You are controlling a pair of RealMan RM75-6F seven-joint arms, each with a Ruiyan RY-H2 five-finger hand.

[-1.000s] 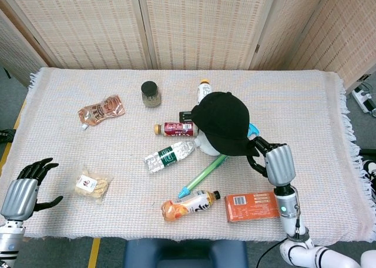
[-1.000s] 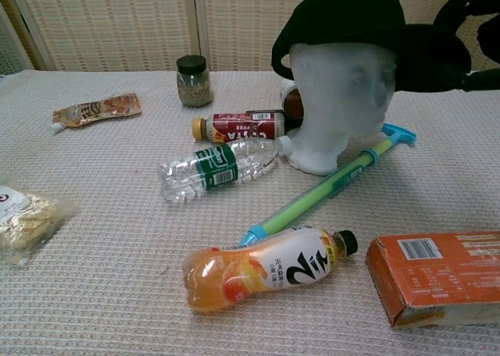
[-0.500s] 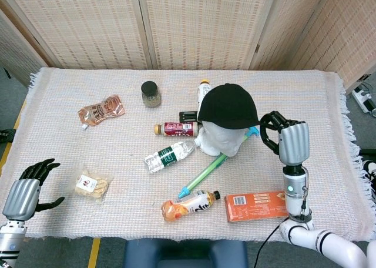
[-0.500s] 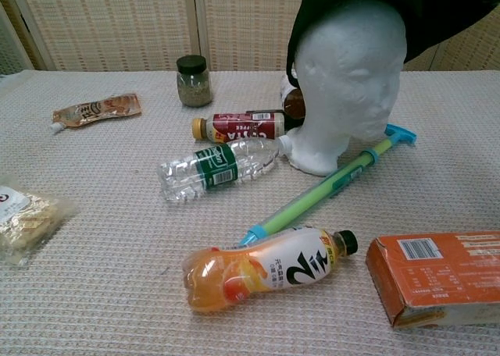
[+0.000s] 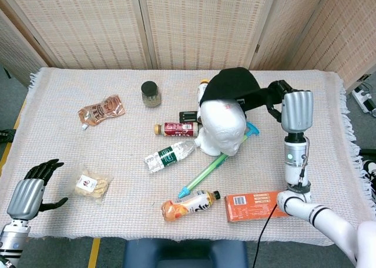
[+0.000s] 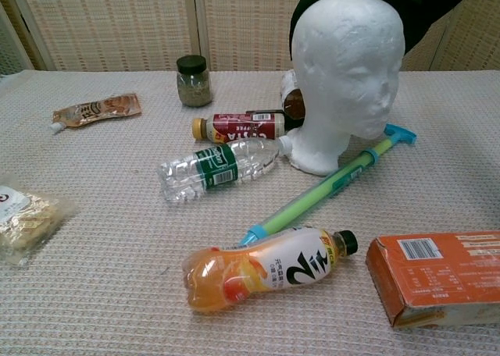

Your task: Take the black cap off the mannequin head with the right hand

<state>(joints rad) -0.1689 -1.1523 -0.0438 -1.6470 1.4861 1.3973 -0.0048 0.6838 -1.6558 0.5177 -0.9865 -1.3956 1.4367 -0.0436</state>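
The black cap point(image 5: 235, 86) hangs above and behind the white mannequin head point(image 5: 222, 124), lifted off its crown. My right hand point(image 5: 292, 106) grips the cap's brim at its right side, raised well above the table. In the chest view the bare mannequin head point(image 6: 344, 75) stands mid-table and the cap point(image 6: 422, 1) shows as a dark mass along the top edge; the right hand is out of that frame. My left hand point(image 5: 29, 194) hovers at the table's near left corner, fingers spread and holding nothing.
Around the head lie a clear water bottle point(image 5: 169, 155), a red bottle point(image 5: 175, 129), a green-blue stick point(image 5: 207, 173), an orange juice bottle point(image 5: 189, 205) and an orange box point(image 5: 252, 206). Farther left are a jar point(image 5: 150, 94), a pouch point(image 5: 101, 111) and a snack bag point(image 5: 92, 185).
The right hand rose and moved back with the cap. The cap went from sitting on the mannequin head to hanging free above and behind it. The left hand barely moved.
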